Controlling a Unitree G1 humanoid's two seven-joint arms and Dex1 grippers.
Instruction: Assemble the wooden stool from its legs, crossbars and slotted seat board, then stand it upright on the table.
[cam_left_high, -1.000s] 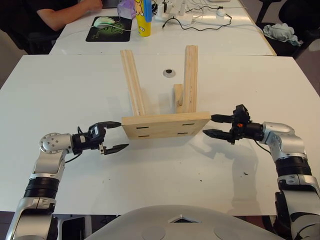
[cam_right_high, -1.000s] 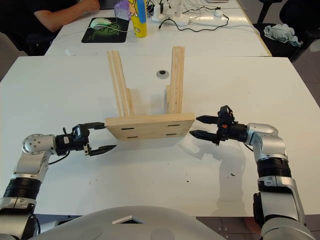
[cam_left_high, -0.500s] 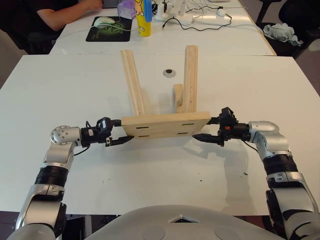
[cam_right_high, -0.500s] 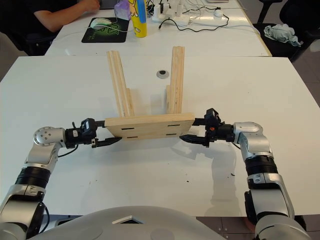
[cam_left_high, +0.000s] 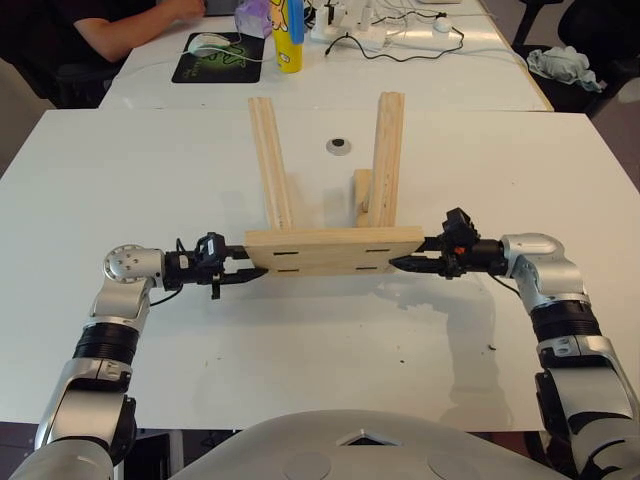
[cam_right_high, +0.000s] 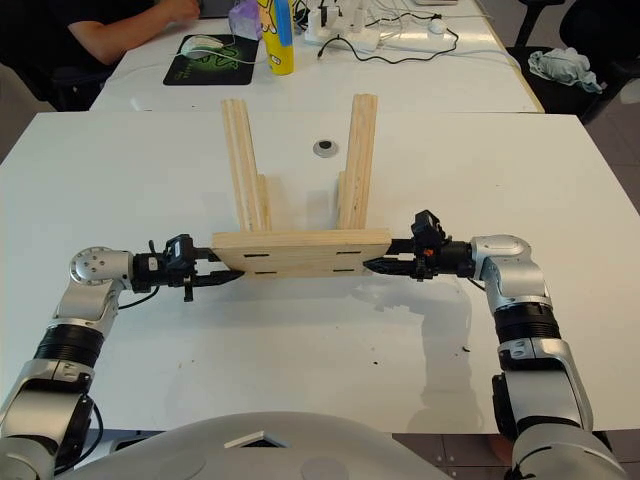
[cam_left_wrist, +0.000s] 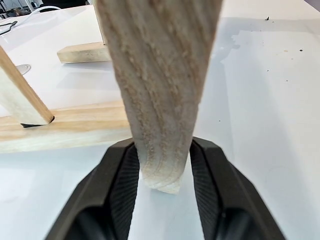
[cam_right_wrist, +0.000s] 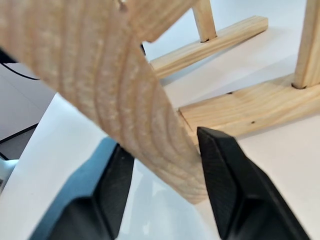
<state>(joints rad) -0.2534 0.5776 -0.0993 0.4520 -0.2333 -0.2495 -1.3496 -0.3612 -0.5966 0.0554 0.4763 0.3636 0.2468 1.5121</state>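
On the table, the assembled-looking stool lay on its side, its seat board clamped endwise between the left gripper and right gripper, its 4 visible legs pointing away from both, so standing it upright was left.

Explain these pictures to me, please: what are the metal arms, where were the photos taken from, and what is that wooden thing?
The arms belong to a humanoid robot. Two pictures look down from its head; two close-ups come from cameras on its wrists. On the white table lies a wooden stool on its side, legs pointing away from the robot. Each arm ends in a two-fingered end effector: the left end effector clamps the left end of the seat board, the right end effector clamps the right end.
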